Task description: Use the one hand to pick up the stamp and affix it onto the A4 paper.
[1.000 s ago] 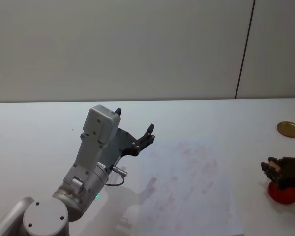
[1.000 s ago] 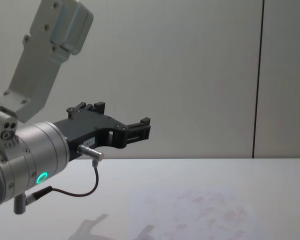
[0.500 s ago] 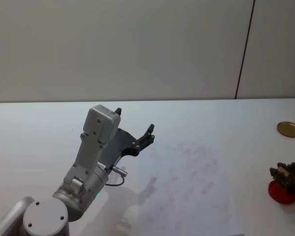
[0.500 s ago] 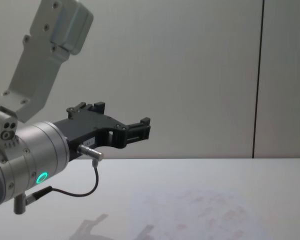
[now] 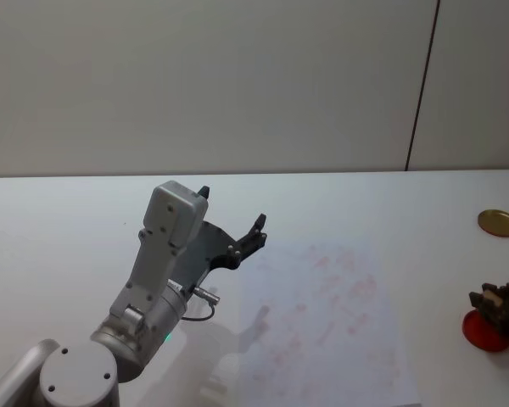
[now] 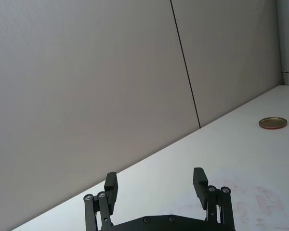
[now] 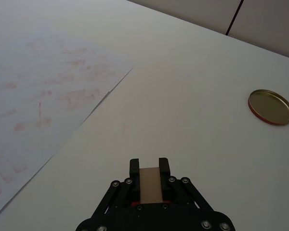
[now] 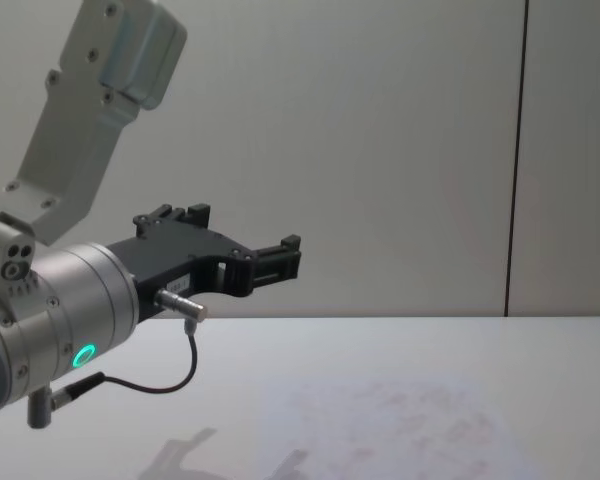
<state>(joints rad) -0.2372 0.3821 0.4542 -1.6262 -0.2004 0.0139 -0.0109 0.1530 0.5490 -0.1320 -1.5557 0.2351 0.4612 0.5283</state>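
The right gripper (image 5: 495, 303), holding the stamp (image 7: 150, 185), has moved further toward the right edge of the head view than a second ago, and now sits low over a red ink pad (image 5: 487, 331). The white table (image 5: 59, 229) and the left gripper (image 5: 233, 233), raised with its fingers spread wide and empty, are unchanged. The A4 paper (image 5: 327, 326), marked with faint pink smudges, lies mid-table, well apart from the stamp. A gold round lid (image 5: 499, 223) rests beyond the pad. The right fingers are closed on the tan block's sides; its long axis runs along the fingers.
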